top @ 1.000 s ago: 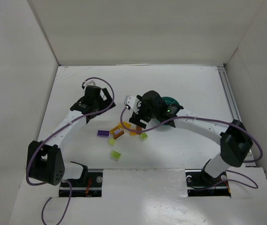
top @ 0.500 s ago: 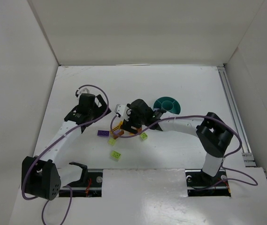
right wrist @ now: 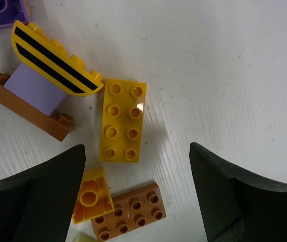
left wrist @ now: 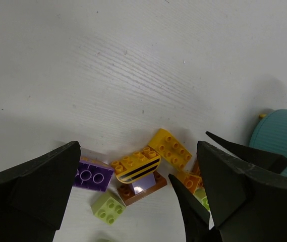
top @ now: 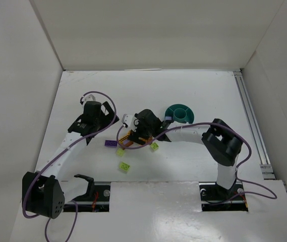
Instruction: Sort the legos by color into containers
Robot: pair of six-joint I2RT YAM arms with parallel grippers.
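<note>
The legos lie in a loose pile on the white table point(top: 204, 91). My right gripper point(top: 137, 132) hangs open just above the pile. In its wrist view the open right gripper point(right wrist: 137, 164) straddles a yellow brick point(right wrist: 122, 120), an upturned orange brick point(right wrist: 92, 196) and a brown brick point(right wrist: 130, 212), gripping none. A striped yellow piece point(right wrist: 55, 60) rests against a lavender brick. My left gripper point(top: 102, 126) is open, left of the pile, empty. Its view shows a purple brick point(left wrist: 93, 176) and a lime brick point(left wrist: 108, 207). The teal bowl point(top: 179, 113) with the containers stands right of the pile.
Lime bricks lie apart from the pile, one point(top: 125, 166) toward the near edge and another point(top: 155, 146) under the right forearm. White walls enclose the table on three sides. A rail point(top: 249, 116) runs along the right edge. The right gripper's fingers point(left wrist: 188, 201) show in the left wrist view.
My right gripper has come down and slightly left over the lego pile, uncovering the bowl. My left gripper has drawn back slightly to the left.
</note>
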